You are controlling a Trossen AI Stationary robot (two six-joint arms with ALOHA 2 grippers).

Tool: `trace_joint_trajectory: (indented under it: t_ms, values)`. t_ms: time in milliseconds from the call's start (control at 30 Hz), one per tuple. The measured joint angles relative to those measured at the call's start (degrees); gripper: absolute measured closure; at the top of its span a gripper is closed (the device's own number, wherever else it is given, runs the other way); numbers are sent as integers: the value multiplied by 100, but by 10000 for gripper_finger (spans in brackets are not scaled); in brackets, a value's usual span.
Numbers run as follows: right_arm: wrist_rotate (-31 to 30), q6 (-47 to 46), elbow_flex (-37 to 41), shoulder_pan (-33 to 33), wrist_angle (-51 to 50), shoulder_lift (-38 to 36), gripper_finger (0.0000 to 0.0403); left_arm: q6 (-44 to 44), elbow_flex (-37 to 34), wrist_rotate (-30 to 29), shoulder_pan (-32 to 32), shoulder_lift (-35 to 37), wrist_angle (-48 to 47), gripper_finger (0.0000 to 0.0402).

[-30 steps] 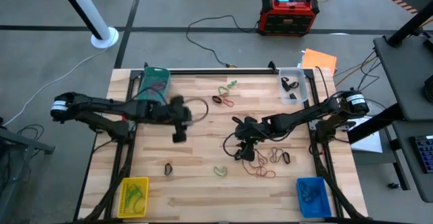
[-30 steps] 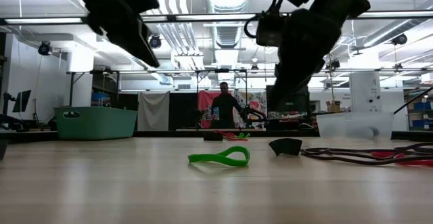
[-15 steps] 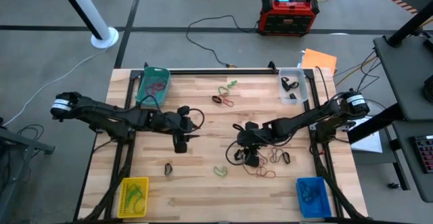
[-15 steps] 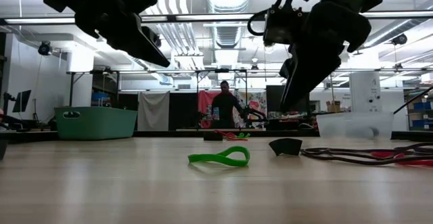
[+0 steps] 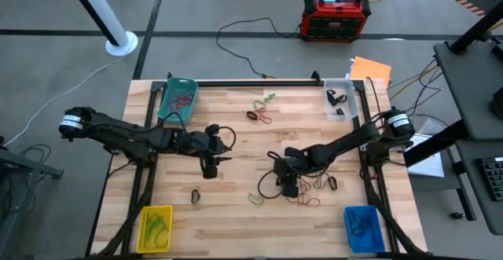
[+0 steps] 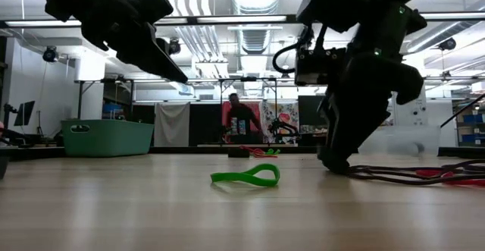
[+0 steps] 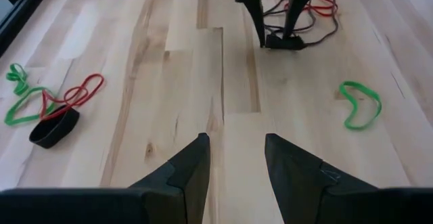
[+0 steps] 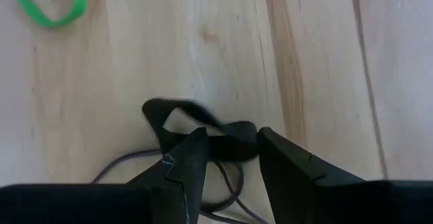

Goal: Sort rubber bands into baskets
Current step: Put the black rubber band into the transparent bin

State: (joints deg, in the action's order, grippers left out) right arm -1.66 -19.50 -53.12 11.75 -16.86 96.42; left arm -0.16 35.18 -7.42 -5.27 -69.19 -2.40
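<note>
Black is the band (image 8: 199, 130) lying between the parted fingertips of the right gripper (image 8: 226, 149), which we see lowered onto the wooden table (image 5: 236, 213) at the edge of a tangle of red and dark bands (image 5: 310, 185). Its fingers stand open around the loop, not closed on it. The left gripper (image 7: 237, 158) hangs above bare wood near the middle of the table, its fingers apart and empty.

We find a green band (image 6: 245, 177) alone on the table just beside the right gripper, and another dark band (image 5: 195, 195) nearer the yellow basket (image 5: 155, 228). A small cluster of green, red and dark bands (image 5: 262, 109) lies towards the far edge. The teal basket (image 5: 178, 97), the clear basket (image 5: 339, 100) and the blue basket (image 5: 362, 227) sit at the other three corners, each holding bands.
</note>
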Motion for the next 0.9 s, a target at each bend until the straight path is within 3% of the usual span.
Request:
trace_joint_trajectory:
  t_ms: [233, 500, 800, 900]
  values:
    - [-50, 46, 0, -1, 157, 59, 288, -90, -36, -8, -1, 0, 73, 274]
    - [-54, 393, 0, -4, 298, -15, 386, -90, -39, -10, 0, 0, 289, 274]
    - [-191, 879, -261, -102, 141, -360, 393, -143, -46, -11, 0, -17, 420, 274]
    - [-678, 1033, -475, -287, -393, -524, 393, -183, -46, -11, 1, -17, 430, 274]
